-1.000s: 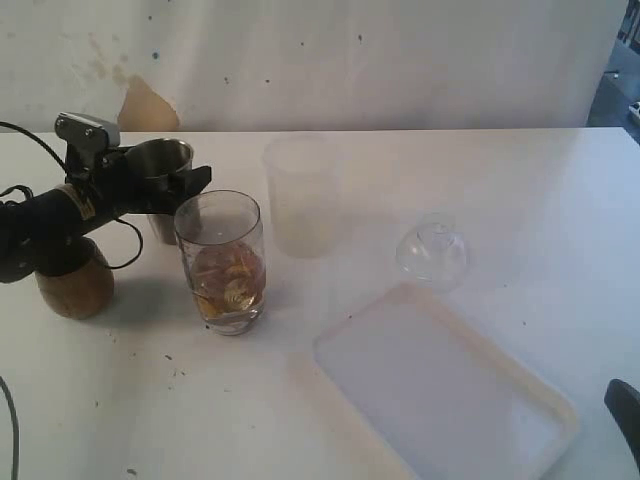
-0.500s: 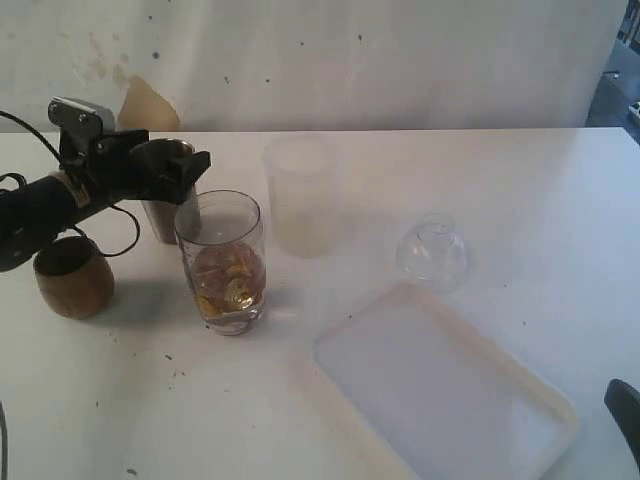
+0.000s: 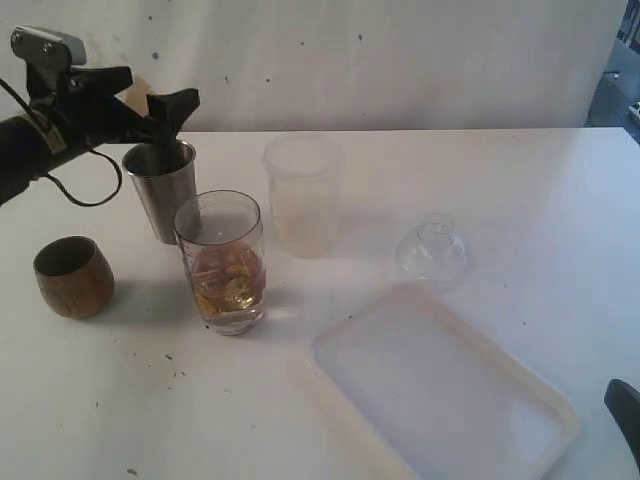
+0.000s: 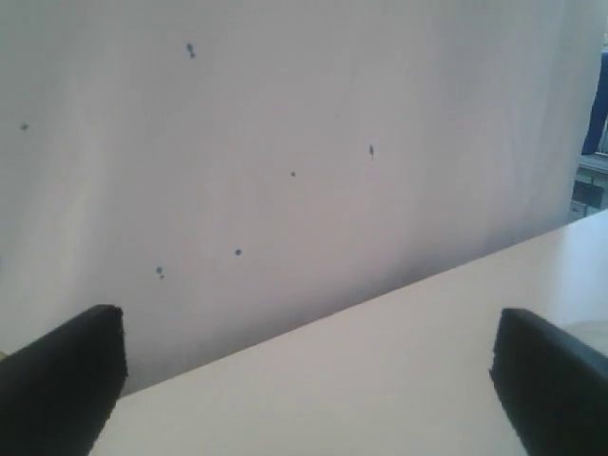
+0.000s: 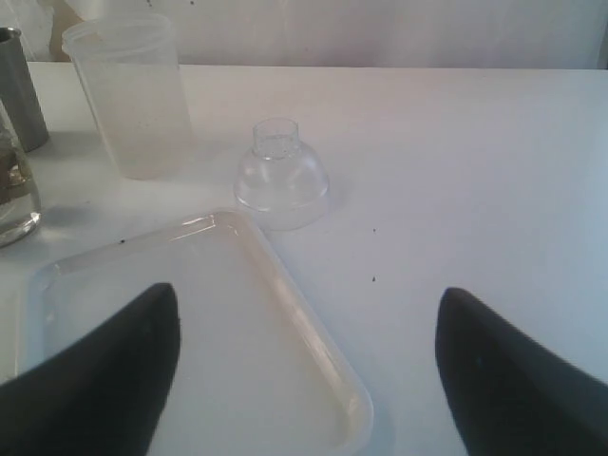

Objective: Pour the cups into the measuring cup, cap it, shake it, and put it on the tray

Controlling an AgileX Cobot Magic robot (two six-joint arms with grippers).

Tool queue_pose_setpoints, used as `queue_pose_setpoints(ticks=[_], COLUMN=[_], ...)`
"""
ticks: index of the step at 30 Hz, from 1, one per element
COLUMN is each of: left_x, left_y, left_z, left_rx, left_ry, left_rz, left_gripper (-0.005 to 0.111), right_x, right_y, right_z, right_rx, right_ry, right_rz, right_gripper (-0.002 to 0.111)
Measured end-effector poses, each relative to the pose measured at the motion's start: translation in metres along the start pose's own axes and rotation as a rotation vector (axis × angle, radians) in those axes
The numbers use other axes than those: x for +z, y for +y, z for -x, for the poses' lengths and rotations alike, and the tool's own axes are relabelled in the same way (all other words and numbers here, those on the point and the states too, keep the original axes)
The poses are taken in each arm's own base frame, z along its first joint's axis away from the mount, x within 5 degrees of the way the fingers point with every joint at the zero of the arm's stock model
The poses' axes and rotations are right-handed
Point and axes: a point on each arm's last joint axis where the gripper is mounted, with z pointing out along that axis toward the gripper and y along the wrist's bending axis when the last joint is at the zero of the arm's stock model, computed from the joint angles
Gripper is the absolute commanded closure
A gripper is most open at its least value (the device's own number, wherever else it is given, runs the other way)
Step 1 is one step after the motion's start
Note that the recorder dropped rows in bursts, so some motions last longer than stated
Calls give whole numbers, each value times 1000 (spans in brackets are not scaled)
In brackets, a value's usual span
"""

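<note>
Above the steel tumbler (image 3: pixel 160 190) on the surface (image 3: pixel 520 190), the left hand (image 4: pixel 304 399) hangs empty, jaws spread wide; the right hand (image 5: pixel 304 370), likewise parted, hovers near the tray (image 5: pixel 237 380).

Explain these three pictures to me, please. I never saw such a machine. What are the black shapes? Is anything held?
This robot has two arms, each ending in a two-fingered gripper. One picture comes from a camera off the arms; the other two from wrist cameras, so the black shapes there are gripper fingers. The left gripper hangs open above the tapered shiny steel tumbler and holds nothing. The right gripper, also open and empty, is near the flat white plastic tray. On the white table also stand a squat brown wooden cup, a tall clear measuring cup with brownish pieces inside, a frosted whitish container and a clear dome lid.
</note>
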Motion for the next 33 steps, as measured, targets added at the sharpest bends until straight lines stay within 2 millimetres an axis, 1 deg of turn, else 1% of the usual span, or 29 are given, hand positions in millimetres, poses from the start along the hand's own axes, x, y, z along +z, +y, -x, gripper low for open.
queue_pose_setpoints(ticks=[1, 2, 4, 6, 7, 10, 15, 20, 25, 31, 33], left_x=[-2, -4, -9, -16, -20, -30, -46, -71, -97, -134, -147], left_y=[0, 0, -1, -2, -3, -5, -6, -17, -30, -50, -57], left_z=[8, 14, 32, 50, 58, 77, 101, 123, 130, 140, 140], left_rx=[0, 2, 7, 23, 32, 70, 105, 103, 108, 124, 124], left_ry=[-4, -3, -9, -9, -3, 21, 62, 30, 15, -25, -34], left_rz=[8, 16, 38, 62, 77, 112, 182, 205, 214, 220, 223], left_gripper=[28, 39, 65, 93, 105, 106, 106, 106, 106, 106, 106], right_x=[0, 0, 0, 0, 0, 0, 0, 0, 0, 0, 0], right_y=[0, 0, 0, 0, 0, 0, 0, 0, 0, 0, 0], right_z=[0, 0, 0, 0, 0, 0, 0, 0, 0, 0, 0], right_rx=[0, 0, 0, 0, 0, 0, 0, 0, 0, 0, 0], right_ry=[0, 0, 0, 0, 0, 0, 0, 0, 0, 0, 0], right_rz=[0, 0, 0, 0, 0, 0, 0, 0, 0, 0, 0], right_gripper=[39, 39, 39, 39, 39, 39, 39, 39, 39, 39, 39])
